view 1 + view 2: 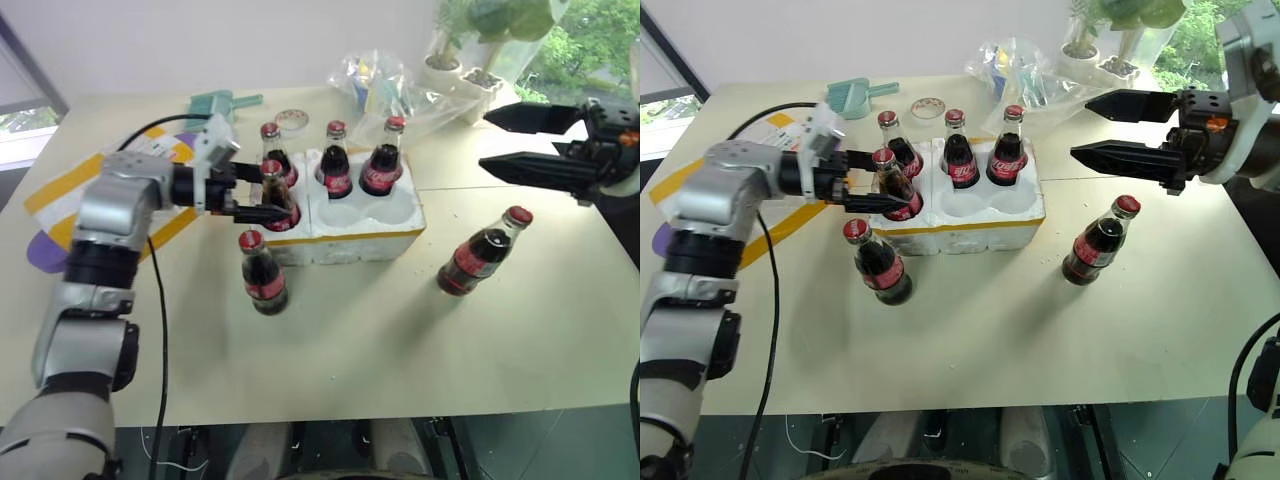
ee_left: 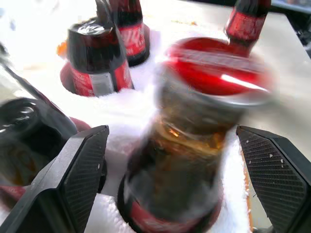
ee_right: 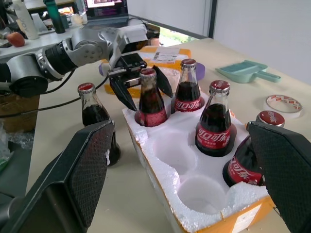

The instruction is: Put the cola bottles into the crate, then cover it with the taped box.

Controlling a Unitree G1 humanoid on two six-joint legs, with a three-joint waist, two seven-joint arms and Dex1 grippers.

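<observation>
**Now four bottles stand in the crate, left gripper open around the newest**

Just at the near-left well of the crate [image 1: 350, 235], the left gripper [image 1: 262, 196] has its two fingers spread wide on either side of a cola bottle [image 1: 277, 200] that stands upright in that well. In the left wrist view there is a gap between each finger pad and the glass, so it grips nothing. Three more bottles [image 1: 336, 160] fill the far row. Two near wells are empty. One bottle [image 1: 262, 273] stands on the table [image 1: 400, 340] just in front of the crate's left corner, another [image 1: 482, 252] stands to the right, well apart from the crate. The right gripper [image 1: 520, 142] hangs wide open and empty above the table's right side. The taped box [image 1: 60, 190] lies far left behind the left arm.
</observation>
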